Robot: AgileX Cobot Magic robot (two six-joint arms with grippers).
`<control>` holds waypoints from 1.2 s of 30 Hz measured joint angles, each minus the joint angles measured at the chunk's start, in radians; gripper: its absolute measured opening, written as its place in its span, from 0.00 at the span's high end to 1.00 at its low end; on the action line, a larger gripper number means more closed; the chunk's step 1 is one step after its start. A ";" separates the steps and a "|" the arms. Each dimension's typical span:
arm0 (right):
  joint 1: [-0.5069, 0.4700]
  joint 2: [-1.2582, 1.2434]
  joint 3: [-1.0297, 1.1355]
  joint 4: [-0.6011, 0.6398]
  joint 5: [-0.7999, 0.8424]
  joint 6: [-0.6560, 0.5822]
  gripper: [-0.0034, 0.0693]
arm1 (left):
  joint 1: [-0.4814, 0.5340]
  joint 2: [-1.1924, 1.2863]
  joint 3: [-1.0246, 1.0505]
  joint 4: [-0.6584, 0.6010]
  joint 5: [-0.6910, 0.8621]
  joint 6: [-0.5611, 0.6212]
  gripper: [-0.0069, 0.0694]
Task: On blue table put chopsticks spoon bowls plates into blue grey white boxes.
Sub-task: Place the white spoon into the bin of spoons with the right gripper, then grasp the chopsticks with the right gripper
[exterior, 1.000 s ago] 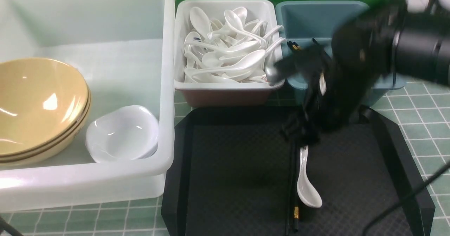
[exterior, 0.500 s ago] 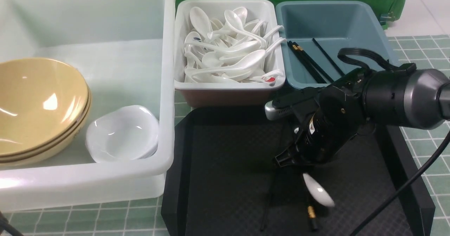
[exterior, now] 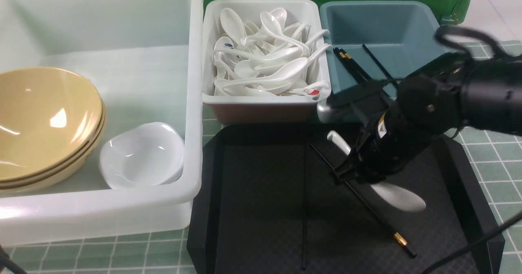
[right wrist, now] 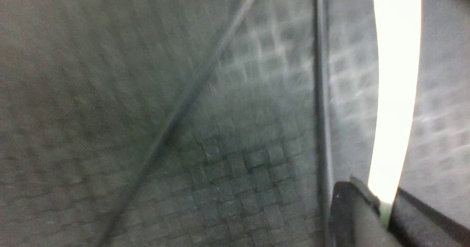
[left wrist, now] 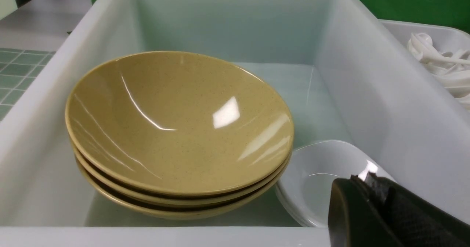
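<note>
My right gripper (exterior: pixel 350 174) is shut on a white spoon (exterior: pixel 401 198) and holds it tilted just above the black tray (exterior: pixel 261 192); the spoon also shows in the right wrist view (right wrist: pixel 396 74) between the fingers. A black chopstick (exterior: pixel 375 217) with a gold band runs slantwise under the gripper, beside one finger (right wrist: pixel 349 217); I cannot tell if it is held. A second chopstick (exterior: pixel 304 208) lies on the tray. My left gripper (left wrist: pixel 367 182) is shut and empty in front of the large white box with the small white dishes (left wrist: pixel 319 181) next to three stacked yellow bowls (left wrist: pixel 176 122).
The large white box (exterior: pixel 195 102) at the left holds the yellow bowls (exterior: pixel 45 119) and white dishes (exterior: pixel 142 155). A white box (exterior: pixel 265 98) full of spoons stands behind the tray. The blue box (exterior: pixel 379 21) beside it holds several chopsticks.
My right gripper came down onto the tray, closed on the spoon and raised it, turning it slantwise. The two chopsticks that lay together beside the spoon have been pushed apart.
</note>
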 joint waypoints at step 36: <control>-0.044 0.388 -0.956 0.112 0.095 -0.366 0.36 | 0.000 0.000 0.000 -0.001 -0.001 0.001 0.91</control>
